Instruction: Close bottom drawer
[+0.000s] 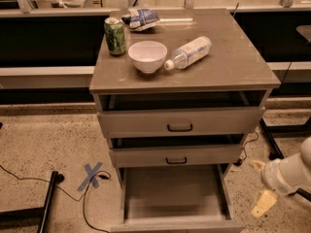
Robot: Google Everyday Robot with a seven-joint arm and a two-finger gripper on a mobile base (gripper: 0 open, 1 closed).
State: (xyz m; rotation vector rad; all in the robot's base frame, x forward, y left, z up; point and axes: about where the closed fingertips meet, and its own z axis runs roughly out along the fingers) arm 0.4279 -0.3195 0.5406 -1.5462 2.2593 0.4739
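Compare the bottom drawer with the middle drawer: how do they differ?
The bottom drawer is pulled far out, baring its grey inside; the middle drawer stands out only slightly. The middle drawer shows its front and dark handle; the bottom drawer's front lies at the picture's lower edge, handle unseen. Both are grey-beige and not shut. The gripper hangs right of the bottom drawer, apart from it.
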